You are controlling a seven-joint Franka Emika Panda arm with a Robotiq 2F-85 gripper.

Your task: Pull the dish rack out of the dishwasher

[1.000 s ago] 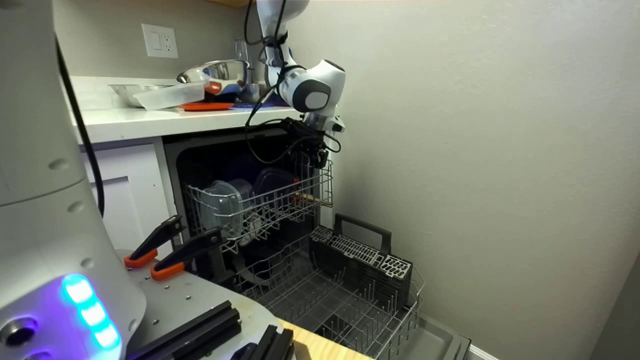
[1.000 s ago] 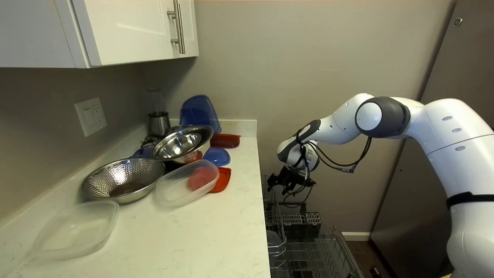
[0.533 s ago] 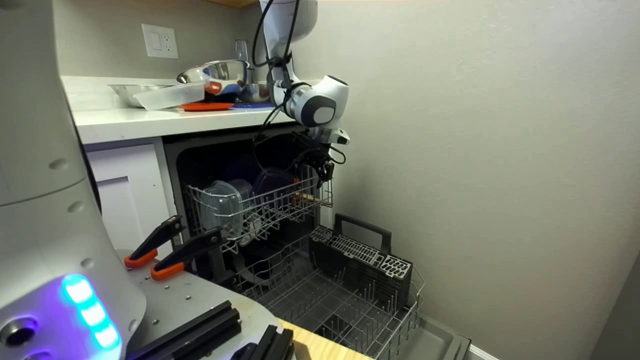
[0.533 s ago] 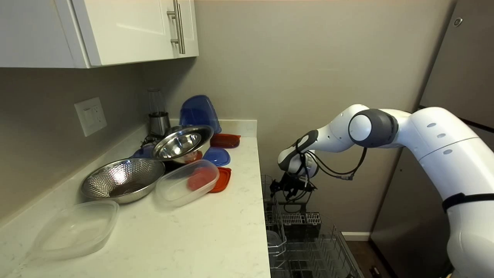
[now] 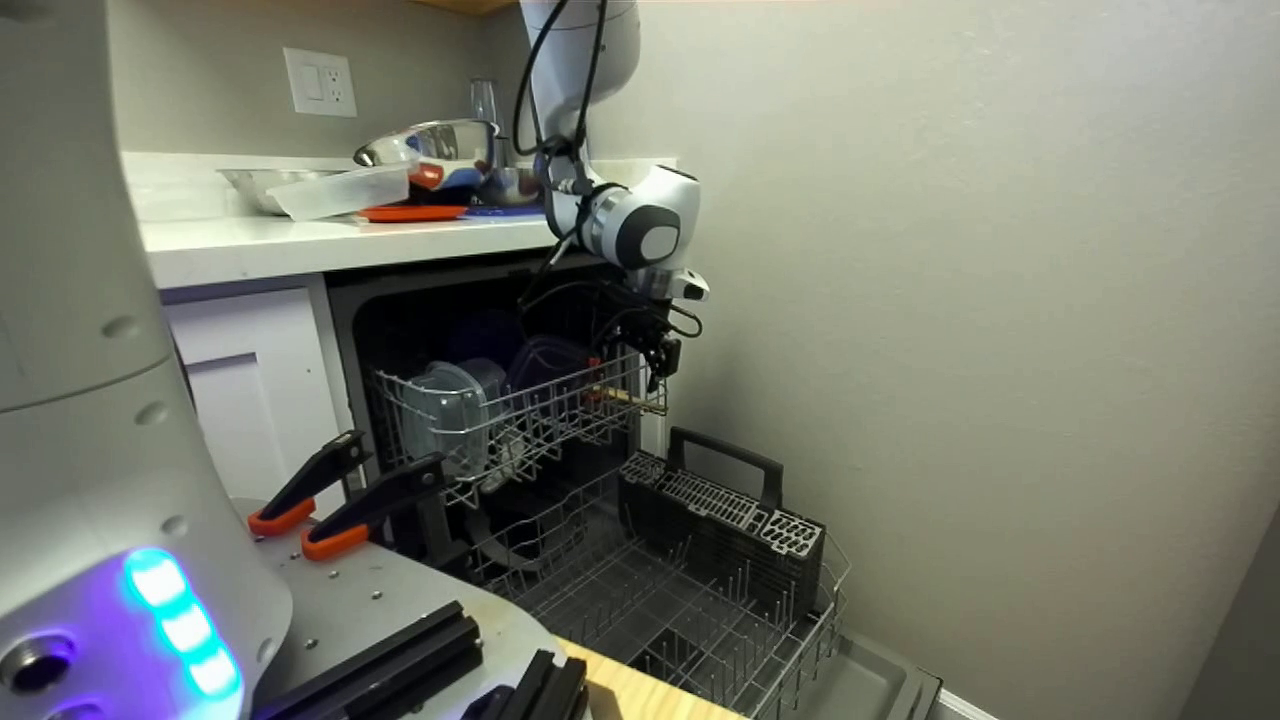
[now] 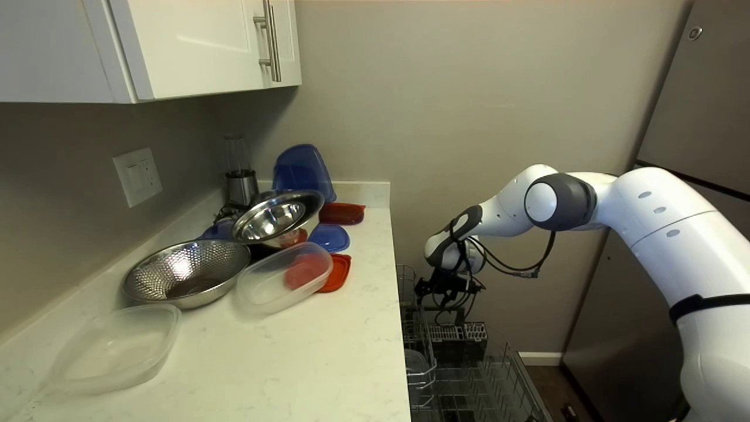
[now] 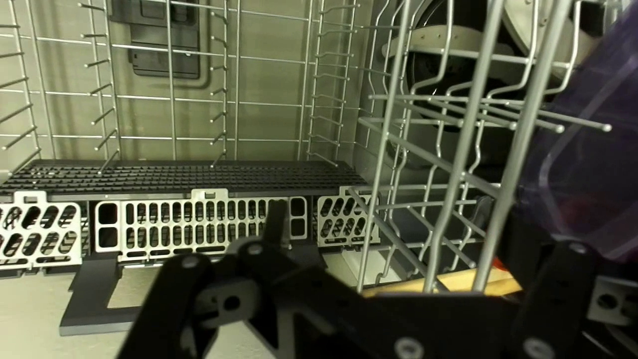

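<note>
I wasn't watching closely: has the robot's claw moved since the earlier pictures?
Yes, downward: in an exterior view, the gripper now sits farther below the countertop than before.

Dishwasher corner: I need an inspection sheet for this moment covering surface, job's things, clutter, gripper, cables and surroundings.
Surface: pale counter, crowded along the wall.
Job's things: upper rack partly out of the dishwasher, holding containers.
Clutter: colander, tilted bowl, clear tubs, lids.
Gripper: open, at the upper rack's front wires; contact unclear.
Cables: hanging in slack loops, possibly a snag risk.
Surroundings: cutlery basket in the lower rack; white cupboard above the counter.
</note>
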